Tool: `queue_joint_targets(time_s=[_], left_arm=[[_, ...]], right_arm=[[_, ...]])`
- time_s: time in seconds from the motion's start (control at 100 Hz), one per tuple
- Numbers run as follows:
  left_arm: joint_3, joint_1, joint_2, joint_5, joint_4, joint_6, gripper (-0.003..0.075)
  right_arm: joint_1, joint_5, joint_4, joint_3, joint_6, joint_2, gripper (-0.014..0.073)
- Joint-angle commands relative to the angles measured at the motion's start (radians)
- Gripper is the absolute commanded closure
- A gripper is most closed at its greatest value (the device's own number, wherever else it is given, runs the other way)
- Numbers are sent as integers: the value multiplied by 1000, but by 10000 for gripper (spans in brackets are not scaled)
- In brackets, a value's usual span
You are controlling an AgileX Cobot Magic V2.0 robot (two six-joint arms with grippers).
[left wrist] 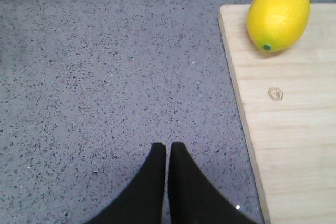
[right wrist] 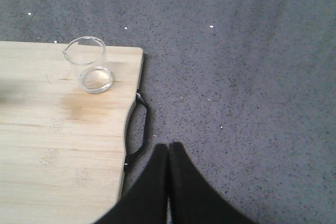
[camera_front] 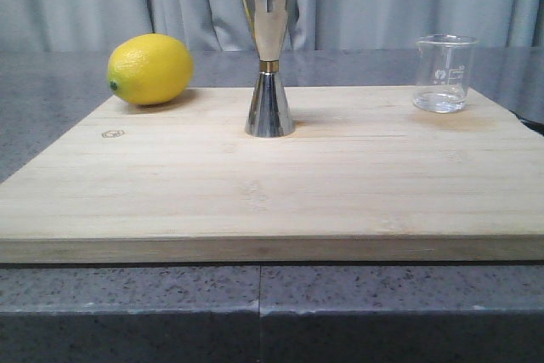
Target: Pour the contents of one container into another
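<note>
A small clear glass beaker (camera_front: 444, 73) with white marks stands upright at the far right of the wooden board (camera_front: 272, 184); a little clear liquid lies in its bottom. The right wrist view shows the same beaker (right wrist: 90, 65) near the board's corner. The tall steel jigger (camera_front: 269, 57) with a gold waist band stands upright at the board's far middle. My left gripper (left wrist: 167, 145) is shut and empty over grey counter, beside the board's left edge. My right gripper (right wrist: 168, 145) is shut and empty over counter, just off the board's right edge. Neither gripper appears in the front view.
A yellow lemon (camera_front: 150, 69) lies at the board's far left corner, also seen as the lemon (left wrist: 278, 16) in the left wrist view. A black handle (right wrist: 137, 129) sits on the board's right edge. Speckled grey counter (left wrist: 105, 77) surrounds the board. Grey curtains hang behind.
</note>
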Motion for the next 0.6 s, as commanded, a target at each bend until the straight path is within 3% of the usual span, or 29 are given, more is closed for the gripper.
queue_joint_targets(time_s=[0.0, 0.14, 0.25, 0.45, 0.59], left_arm=[[20, 63, -49, -142, -50, 15, 739], [197, 222, -183, -357, -150, 163, 739], [382, 293, -305, -561, -152, 167, 739], [697, 308, -501, -907, -129, 167, 739], [814, 308, -620, -966, -129, 167, 739]], right_arm=[[-5, -80, -14, -23, -9, 4, 666], [-5, -80, -14, -23, -9, 4, 666], [-5, -80, -14, -23, -9, 4, 666], [-5, -80, -14, -23, -9, 4, 666], [-5, -80, -14, -23, -9, 4, 666]])
